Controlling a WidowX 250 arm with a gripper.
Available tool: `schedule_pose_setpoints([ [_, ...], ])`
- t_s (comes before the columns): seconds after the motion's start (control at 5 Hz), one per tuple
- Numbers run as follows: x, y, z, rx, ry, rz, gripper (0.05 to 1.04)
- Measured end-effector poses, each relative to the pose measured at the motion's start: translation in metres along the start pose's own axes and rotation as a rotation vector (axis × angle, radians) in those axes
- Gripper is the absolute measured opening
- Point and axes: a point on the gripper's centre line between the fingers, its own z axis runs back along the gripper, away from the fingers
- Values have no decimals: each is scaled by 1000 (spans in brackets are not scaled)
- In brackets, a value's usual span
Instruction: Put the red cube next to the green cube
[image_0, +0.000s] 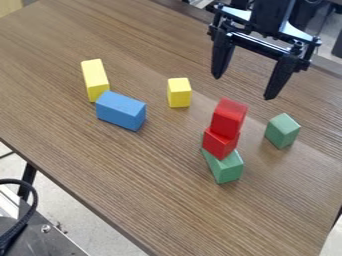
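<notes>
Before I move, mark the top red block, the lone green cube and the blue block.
Top red block (228, 121), camera view: on its near side.
Lone green cube (282, 131), camera view: middle of its visible body.
Blue block (120, 110), camera view: middle of its visible body.

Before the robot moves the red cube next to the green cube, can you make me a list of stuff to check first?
1. Is the pincer open and not holding anything? Ok.
2. Is anything sitting on the upper red block? Nothing is: ok.
3. Is the lower red block free to grab? Not ok: the upper red block is on it, and a green block is under it.
4. Is the green cube on the table, apart from the stack? Ok.
5. Is a red block on the table beside the green cube? Not ok, both are in the stack.
6. Is the pincer lined up for a grab? Cannot tell from this slanted view.
</notes>
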Motion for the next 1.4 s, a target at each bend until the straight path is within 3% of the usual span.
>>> schedule_pose_setpoints([
  [1.0,-17,1,-19,-67,49,-9,1000],
  [1.4,-17,11,-17,-68,25,15,1000],
])
